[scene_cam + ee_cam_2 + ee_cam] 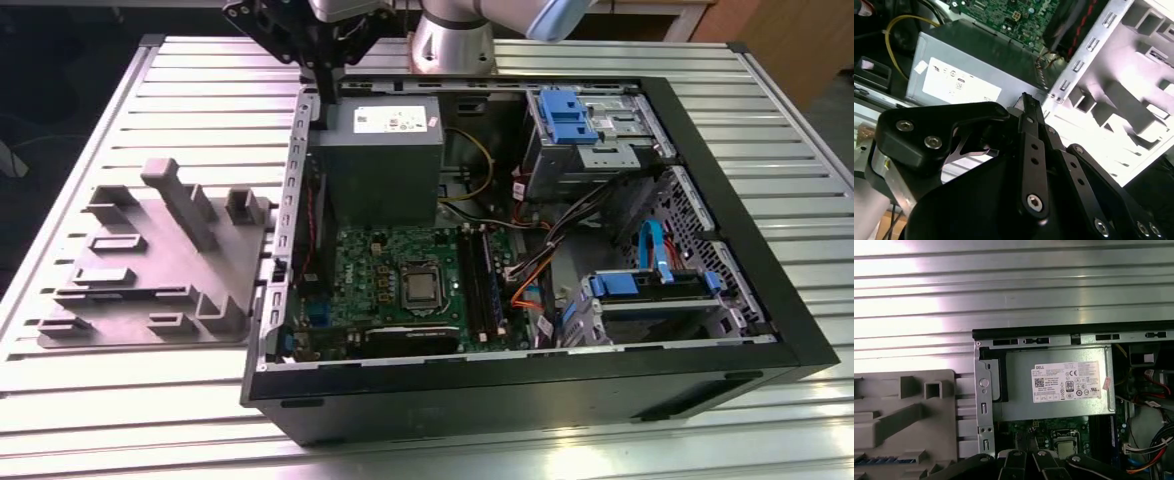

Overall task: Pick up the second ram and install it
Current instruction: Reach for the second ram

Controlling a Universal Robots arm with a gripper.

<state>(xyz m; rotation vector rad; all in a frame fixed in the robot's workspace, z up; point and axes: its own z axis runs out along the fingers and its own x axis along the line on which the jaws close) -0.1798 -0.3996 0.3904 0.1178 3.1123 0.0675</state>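
Note:
My gripper (324, 90) hangs over the far corner of the open computer case (747, 300), on the exterior view's left, just above the grey power supply (378, 160). Its black fingers (1026, 107) look pressed together, with nothing between them. On the green motherboard (367, 270), long dark sticks (478, 285) stand in the slots beside the processor; I cannot tell which of them is the second ram. The grey holder tray (147, 290) lies on the table at the exterior view's left of the case, well away from the gripper.
The power supply (1054, 385) and the case's metal edge (983, 390) lie directly below the gripper. Drive cages with blue clips (567, 115) and loose cables (534, 270) crowd the case's other side. The slatted metal table (160, 400) surrounds everything.

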